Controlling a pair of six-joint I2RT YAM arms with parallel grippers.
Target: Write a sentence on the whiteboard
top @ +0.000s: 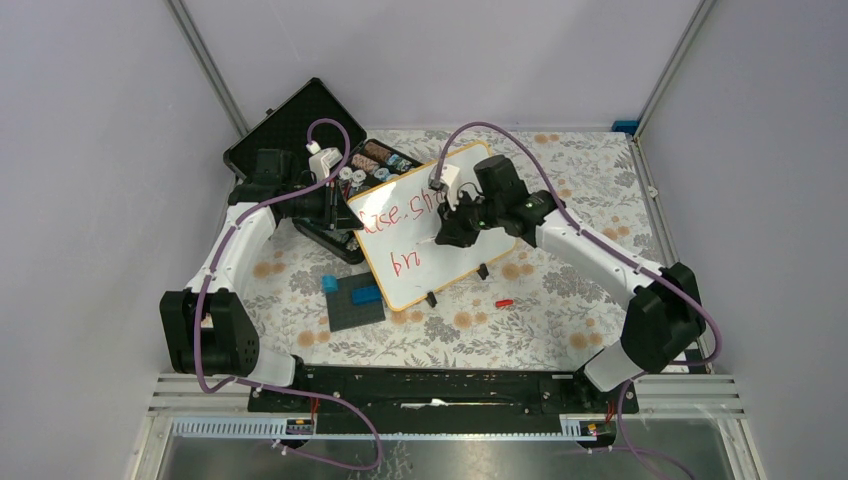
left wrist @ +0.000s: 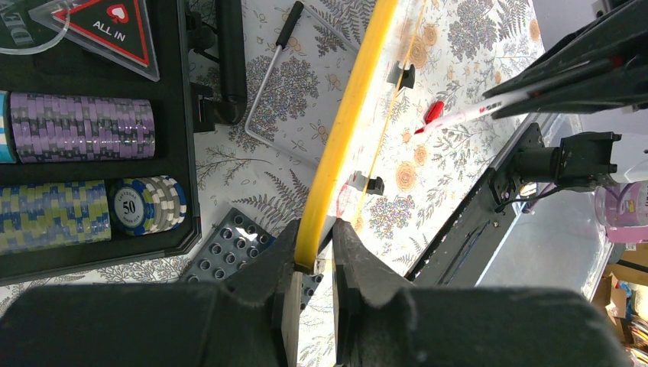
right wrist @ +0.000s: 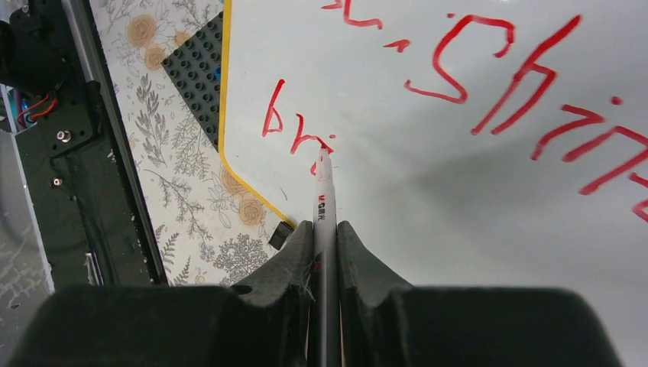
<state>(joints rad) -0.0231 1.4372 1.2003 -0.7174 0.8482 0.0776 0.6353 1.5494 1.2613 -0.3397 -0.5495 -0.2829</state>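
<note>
The whiteboard (top: 420, 285) stands tilted on its black feet on the floral table. My left gripper (left wrist: 315, 227) is shut on its yellow-tan frame edge (left wrist: 344, 130) at the left corner. The sentence (right wrist: 489, 84) is in red, "rise shin" on the upper line and "bri" (right wrist: 294, 130) starting the lower one. My right gripper (right wrist: 325, 225) is shut on a white marker (right wrist: 325, 195) whose red tip is held off the board, in front of "bri". From above, the right gripper (top: 445, 230) hovers over the board's middle, and the left gripper (top: 345, 215) is at the board's left edge.
An open black case of poker chips (top: 300, 130) lies behind the left arm, with its chips (left wrist: 80, 126) close beside the left gripper. A dark grey plate with blue blocks (top: 355, 300) sits by the board's near-left corner. A red cap (top: 503, 301) lies near the board's feet.
</note>
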